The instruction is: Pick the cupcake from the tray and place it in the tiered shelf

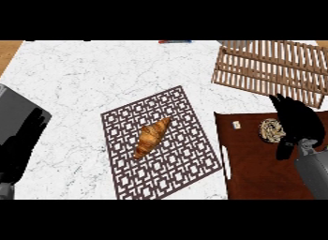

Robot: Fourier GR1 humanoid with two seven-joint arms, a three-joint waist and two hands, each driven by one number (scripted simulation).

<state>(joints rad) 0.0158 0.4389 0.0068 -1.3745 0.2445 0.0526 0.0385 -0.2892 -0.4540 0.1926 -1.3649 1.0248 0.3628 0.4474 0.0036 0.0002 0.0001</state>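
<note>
The cupcake (pixel 271 130), pale tan with dark swirls, sat on the dark brown tray (pixel 257 168) at the desk's (pixel 77 75) right. The right hand (pixel 296 123) hovered at its right edge, fingers spread, grasping nothing. The left hand (pixel 14 145) rested open at lower left. Beyond stood the wooden tiered shelf (pixel 277 65).

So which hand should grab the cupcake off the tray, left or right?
Right. The right hand hangs over the brown tray, right beside the cupcake, and the tiered shelf is on that side. The left hand rests at the far left edge.
</note>
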